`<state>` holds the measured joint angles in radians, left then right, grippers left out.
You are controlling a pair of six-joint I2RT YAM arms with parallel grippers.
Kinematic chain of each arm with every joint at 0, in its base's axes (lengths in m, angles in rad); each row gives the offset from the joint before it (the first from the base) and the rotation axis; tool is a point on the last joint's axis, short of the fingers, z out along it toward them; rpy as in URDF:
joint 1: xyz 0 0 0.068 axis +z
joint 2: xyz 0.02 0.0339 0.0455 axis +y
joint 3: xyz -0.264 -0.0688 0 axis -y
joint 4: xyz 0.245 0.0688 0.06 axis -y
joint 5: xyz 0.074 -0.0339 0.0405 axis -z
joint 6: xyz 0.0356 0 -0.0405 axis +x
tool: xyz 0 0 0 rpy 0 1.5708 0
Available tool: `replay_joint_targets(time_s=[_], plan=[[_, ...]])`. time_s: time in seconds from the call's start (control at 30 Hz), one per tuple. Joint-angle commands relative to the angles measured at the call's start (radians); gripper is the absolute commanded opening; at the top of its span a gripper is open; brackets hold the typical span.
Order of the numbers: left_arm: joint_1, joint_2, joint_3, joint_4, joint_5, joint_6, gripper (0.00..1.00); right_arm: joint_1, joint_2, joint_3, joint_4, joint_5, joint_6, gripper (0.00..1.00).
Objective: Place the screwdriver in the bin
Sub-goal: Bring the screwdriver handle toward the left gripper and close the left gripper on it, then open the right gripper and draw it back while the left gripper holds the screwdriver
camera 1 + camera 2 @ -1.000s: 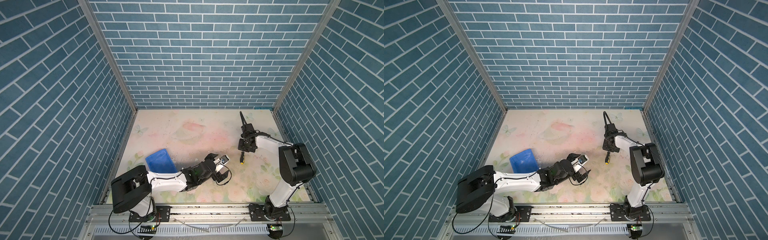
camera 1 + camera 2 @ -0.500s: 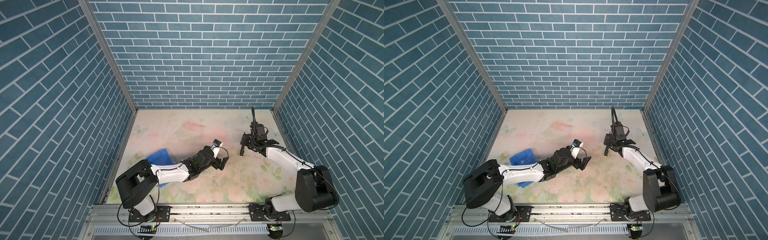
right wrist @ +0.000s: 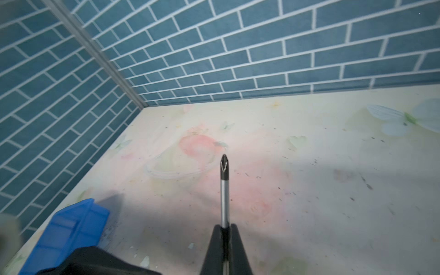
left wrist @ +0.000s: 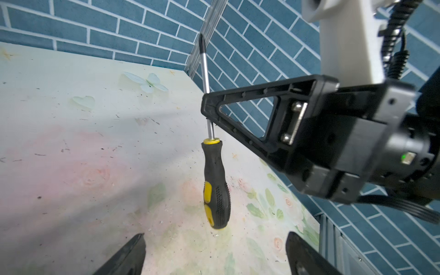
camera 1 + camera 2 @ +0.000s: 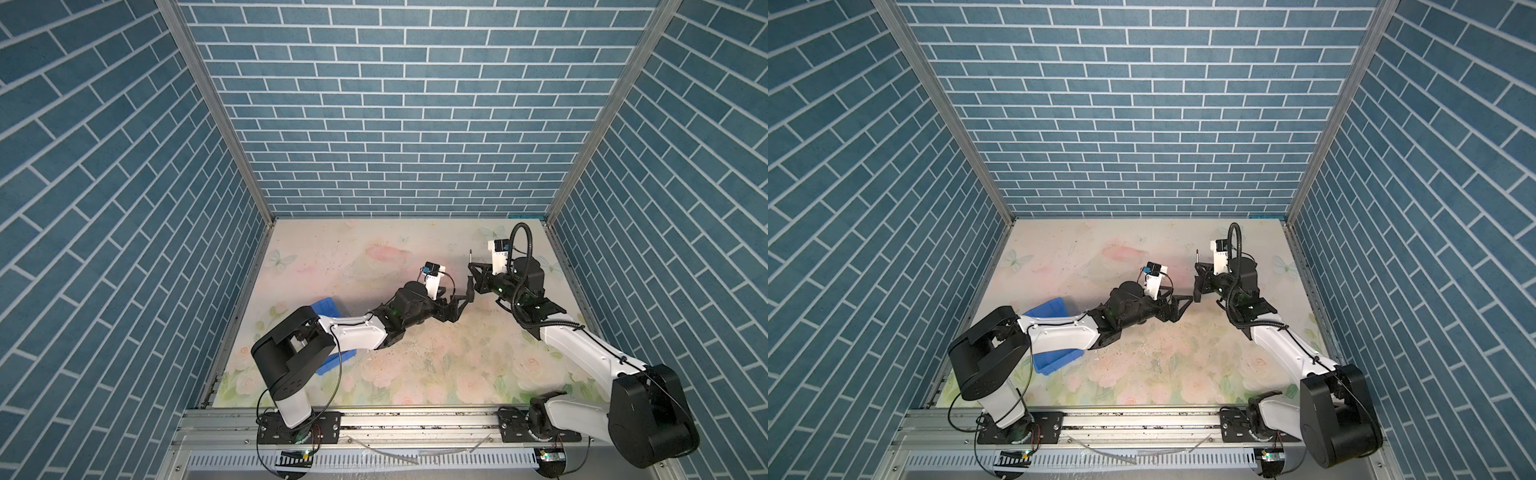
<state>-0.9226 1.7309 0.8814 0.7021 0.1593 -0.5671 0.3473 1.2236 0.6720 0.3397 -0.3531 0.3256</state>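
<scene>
1. Nearest the camera head, the shallow rectangular bright-blue plastic bin (image 5: 1059,359) is lying on the pale flower-printed counter (image 5: 1183,374) beside the left arm's base. It is partly hidden under that arm's white link.
2. Farther in, near the counter's middle, the left fingers (image 4: 129,258) are standing wide apart and gripping nothing. In the left wrist view they are flanking the space just short of the tool's butt end, with no contact showing.
3. Just beyond them, the small screwdriver with a black ribbed handle, yellow accents and a thin metal shaft (image 4: 215,185) is hanging in the air above the counter. It is roughly upright, tip up and handle down, and well apart from the bin.
4. The right fingers (image 4: 238,97) are pinching shut on the bare shaft just above the handle's yellow collar, carrying the whole tool.
5. The step in hand is looking like a hand-over from the right arm to the left. The tool is lifted but not yet anywhere near the bin.
6. The next move is calling for the left fingers to surround the thick handle and close squarely on it before the right fingers let go. The tool could pivot in that thin shaft pinch if nudged. The left arm would then be carrying it back to the bin.
</scene>
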Motion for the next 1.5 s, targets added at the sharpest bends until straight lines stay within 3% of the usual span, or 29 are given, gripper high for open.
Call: replay_joint_targets(time_s=[0.0,0.23,0.47,0.77,0.93,1.07,1.1,1.13,1.23,1.27,1.33,1.47], plan=[[0.008,0.013,0.019,0.054,0.029,-0.019,0.87,0.013,-0.024,-0.027,0.112,-0.166,-0.035,0.00],[0.019,0.022,0.006,0.076,0.032,-0.026,0.67,0.021,-0.013,-0.047,0.206,-0.306,0.021,0.00],[0.022,0.034,0.004,0.080,0.046,-0.020,0.45,0.028,-0.015,-0.053,0.201,-0.330,0.020,0.00],[0.021,0.043,-0.005,0.102,0.037,-0.040,0.29,0.031,-0.009,-0.045,0.196,-0.350,0.020,0.00],[0.021,0.029,-0.015,0.104,0.021,-0.033,0.14,0.037,-0.013,-0.044,0.190,-0.352,0.008,0.00],[0.024,0.013,-0.020,0.080,0.007,-0.007,0.11,0.043,-0.018,-0.041,0.179,-0.345,0.001,0.00],[0.024,0.009,-0.023,0.073,0.004,-0.003,0.10,0.043,-0.018,-0.041,0.177,-0.344,0.000,0.05],[0.025,0.005,-0.027,0.070,-0.001,-0.001,0.09,0.044,-0.022,-0.041,0.174,-0.342,0.000,0.18],[0.029,-0.007,-0.040,0.069,-0.017,-0.001,0.08,0.045,-0.037,-0.039,0.149,-0.330,-0.014,0.69],[0.030,-0.011,-0.045,0.069,-0.022,-0.001,0.08,0.045,-0.044,-0.039,0.138,-0.323,-0.022,0.79],[0.033,-0.024,-0.059,0.067,-0.036,-0.001,0.08,0.045,-0.060,-0.036,0.110,-0.302,-0.045,0.92],[0.041,-0.074,-0.103,0.033,-0.084,-0.003,0.07,0.067,-0.082,-0.023,0.037,-0.299,-0.156,0.99]])
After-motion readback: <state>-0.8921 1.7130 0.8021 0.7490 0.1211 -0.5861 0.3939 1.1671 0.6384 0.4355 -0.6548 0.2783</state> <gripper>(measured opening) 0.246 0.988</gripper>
